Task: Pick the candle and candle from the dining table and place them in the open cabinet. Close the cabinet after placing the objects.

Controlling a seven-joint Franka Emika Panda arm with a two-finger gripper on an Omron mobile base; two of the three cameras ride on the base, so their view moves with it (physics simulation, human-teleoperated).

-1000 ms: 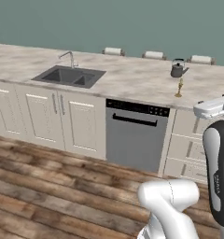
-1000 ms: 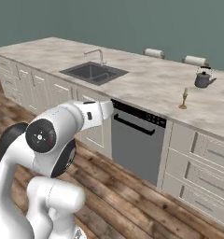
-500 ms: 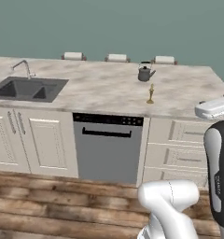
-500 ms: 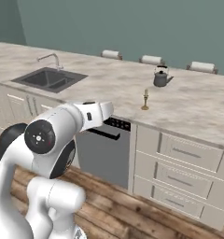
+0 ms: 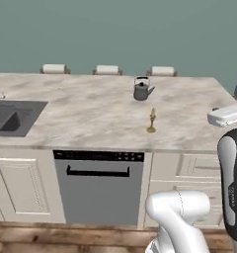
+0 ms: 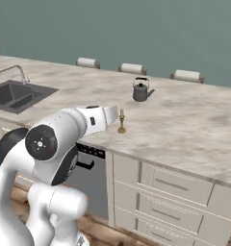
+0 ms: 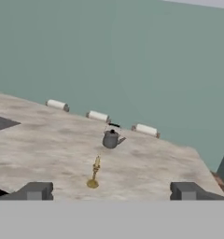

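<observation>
One candle [image 5: 151,120] [image 6: 121,121] [image 7: 94,172], a pale stub in a slim brass candlestick, stands upright on the beige marble dining table [image 5: 81,111] [image 6: 194,125] [image 7: 39,140], near its front edge. In the hand view my gripper [image 7: 111,191] is open, with its two dark fingertips [image 7: 37,191] spread wide and nothing between them. The candle stands ahead of it, some way off and a little left of centre. The cabinet is out of view.
A dark grey kettle [image 5: 141,89] [image 6: 141,90] [image 7: 111,137] stands behind the candle. A sink [image 5: 12,116] [image 6: 16,93] is set into the top at the left. A grey dishwasher front [image 5: 98,183] and cream drawers [image 6: 175,185] face me. Three white stool backs [image 5: 107,69] line the far edge.
The whole scene has slid left in both base views as the camera moved with the base. Candle and kettle now lie near the middle. The gripper has stayed open.
</observation>
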